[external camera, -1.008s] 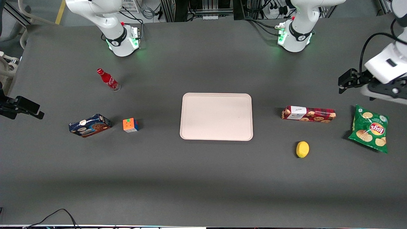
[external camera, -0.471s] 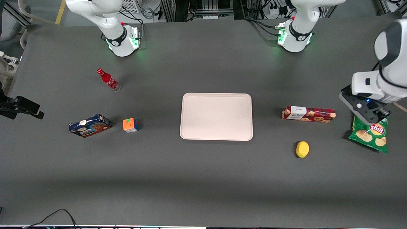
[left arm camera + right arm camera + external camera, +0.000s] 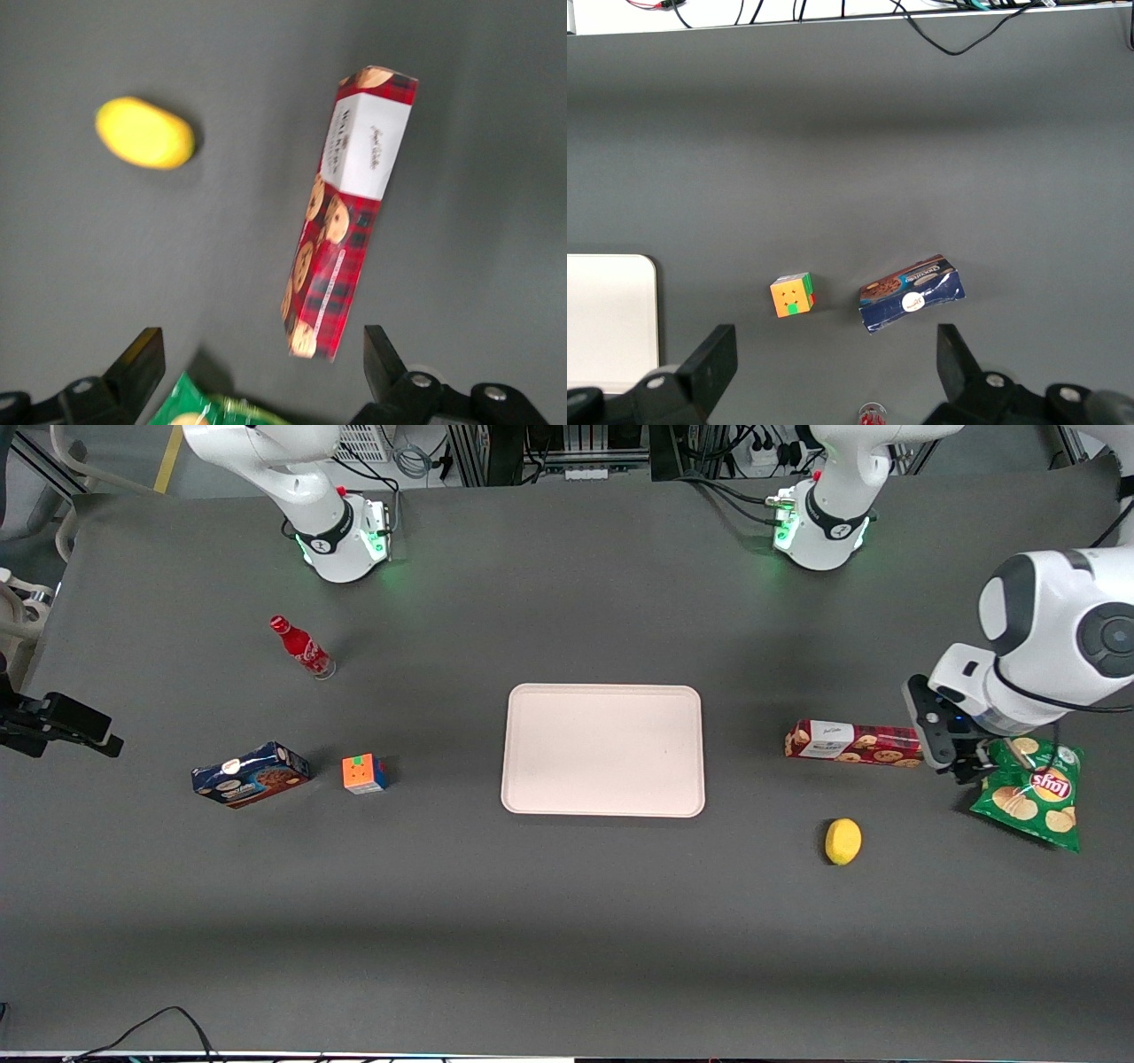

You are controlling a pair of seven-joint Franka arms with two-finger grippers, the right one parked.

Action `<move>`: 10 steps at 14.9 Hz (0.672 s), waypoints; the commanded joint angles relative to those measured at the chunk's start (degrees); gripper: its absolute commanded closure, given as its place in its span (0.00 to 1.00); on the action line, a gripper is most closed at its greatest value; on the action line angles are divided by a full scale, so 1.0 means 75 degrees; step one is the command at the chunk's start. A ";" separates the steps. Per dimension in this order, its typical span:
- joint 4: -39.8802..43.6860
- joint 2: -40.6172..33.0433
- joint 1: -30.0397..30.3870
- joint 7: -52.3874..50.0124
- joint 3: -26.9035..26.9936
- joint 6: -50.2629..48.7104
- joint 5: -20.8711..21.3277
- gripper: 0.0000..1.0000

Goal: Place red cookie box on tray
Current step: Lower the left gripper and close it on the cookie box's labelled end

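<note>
Tool: my tool [image 3: 961, 766] hangs above the tabletop [image 3: 567, 921] at the working arm's end, over the gap between the red cookie box [image 3: 858, 743] and the chips bag [image 3: 1032, 793]. Its fingers [image 3: 133, 367] are spread wide and hold nothing.

Red cookie box: it lies flat on the tabletop, its long side running along the table, well apart from the tray [image 3: 603, 749] toward the working arm's end. The wrist view shows its near end [image 3: 310, 336] between my fingers but off-centre, closer to one finger.

Step in hand, as I judge it: reaching for the box; nothing is grasped yet.

Doing it well: I would carry the tool farther along the box toward its middle, so it does not tip when lifted. I would square the fingers across the slim width, then go straight down.

Watch: the chips bag lies just beside my tool, and the lemon [image 3: 842, 841] sits nearer the front camera than the box; neither should be nudged.

Tray: bare, near the middle of the tabletop.
</note>
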 commanded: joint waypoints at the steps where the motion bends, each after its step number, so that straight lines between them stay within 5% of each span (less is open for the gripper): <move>1: -0.1096 -0.0434 0.0017 0.0707 -0.0017 0.0922 -0.0362 0.00; 10: -0.2750 -0.0025 -0.0311 0.0732 -0.0029 0.3735 -0.0444 0.00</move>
